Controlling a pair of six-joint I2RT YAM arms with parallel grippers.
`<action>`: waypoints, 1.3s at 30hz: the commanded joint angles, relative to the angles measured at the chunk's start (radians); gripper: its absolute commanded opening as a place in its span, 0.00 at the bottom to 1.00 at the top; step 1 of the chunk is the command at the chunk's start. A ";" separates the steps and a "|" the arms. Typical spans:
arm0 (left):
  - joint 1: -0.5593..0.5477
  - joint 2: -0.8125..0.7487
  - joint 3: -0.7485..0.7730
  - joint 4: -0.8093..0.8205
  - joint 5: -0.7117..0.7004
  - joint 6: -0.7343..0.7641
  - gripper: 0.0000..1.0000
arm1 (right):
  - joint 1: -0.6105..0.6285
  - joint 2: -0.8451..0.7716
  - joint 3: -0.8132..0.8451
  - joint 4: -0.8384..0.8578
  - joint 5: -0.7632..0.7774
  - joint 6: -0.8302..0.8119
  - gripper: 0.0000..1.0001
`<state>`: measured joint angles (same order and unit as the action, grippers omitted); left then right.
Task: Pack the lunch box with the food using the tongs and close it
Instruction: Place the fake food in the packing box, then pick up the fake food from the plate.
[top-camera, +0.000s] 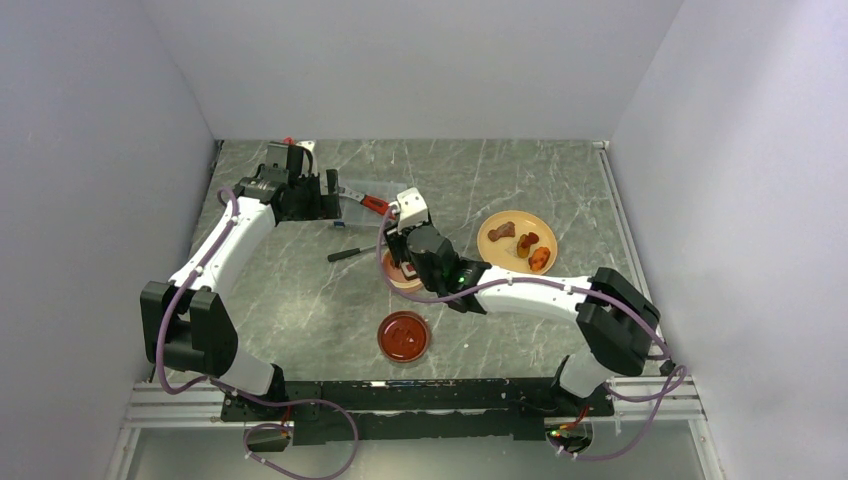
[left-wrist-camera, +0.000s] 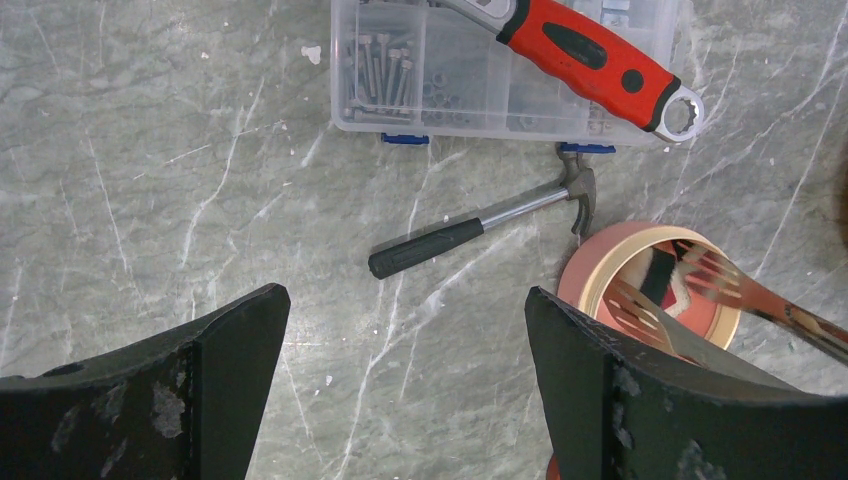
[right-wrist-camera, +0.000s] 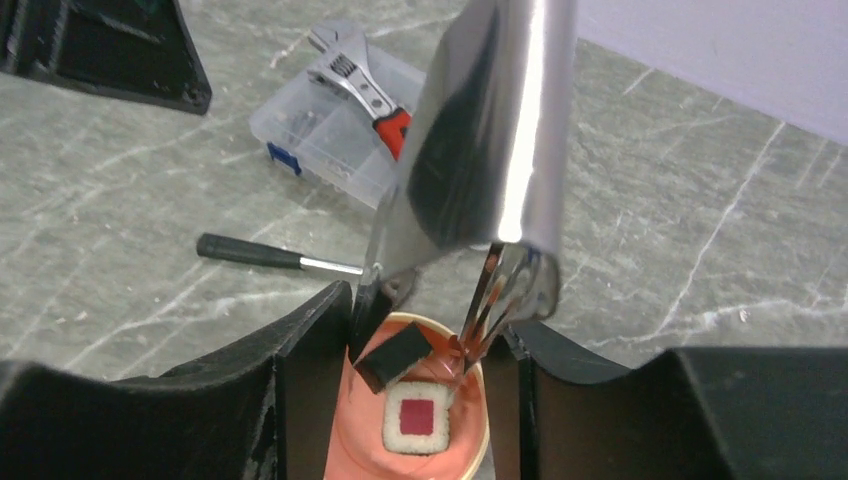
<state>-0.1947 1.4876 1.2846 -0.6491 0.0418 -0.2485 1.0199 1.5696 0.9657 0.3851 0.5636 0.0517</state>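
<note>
The right end effector (right-wrist-camera: 420, 360) grips the tongs (right-wrist-camera: 480, 150), and their tips hang just over the lunch box (right-wrist-camera: 347, 435). A black-and-white roll (right-wrist-camera: 417, 420) lies in the lunch box under them. The left end effector (left-wrist-camera: 405, 350) is spread wide above the surface (left-wrist-camera: 150, 150), near the hammer (left-wrist-camera: 470, 232).

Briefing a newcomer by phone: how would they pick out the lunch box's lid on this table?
On the grey marbled table, look at the middle of the near edge. The dark red round lid lies there flat and alone. Unlike the salmon-pink round tub behind it, it is darker and holds nothing.
</note>
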 joint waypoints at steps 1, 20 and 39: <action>0.005 -0.018 0.015 0.017 0.020 0.011 0.94 | -0.002 -0.001 0.030 -0.020 0.029 -0.009 0.54; 0.005 -0.031 0.011 0.022 0.020 0.010 0.94 | 0.036 -0.197 0.105 -0.239 0.065 0.054 0.54; 0.005 -0.021 0.010 0.022 0.032 0.008 0.94 | -0.488 -0.394 0.039 -0.583 0.148 0.229 0.53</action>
<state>-0.1947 1.4876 1.2846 -0.6487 0.0563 -0.2485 0.6605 1.2053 1.0168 -0.1783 0.7525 0.2619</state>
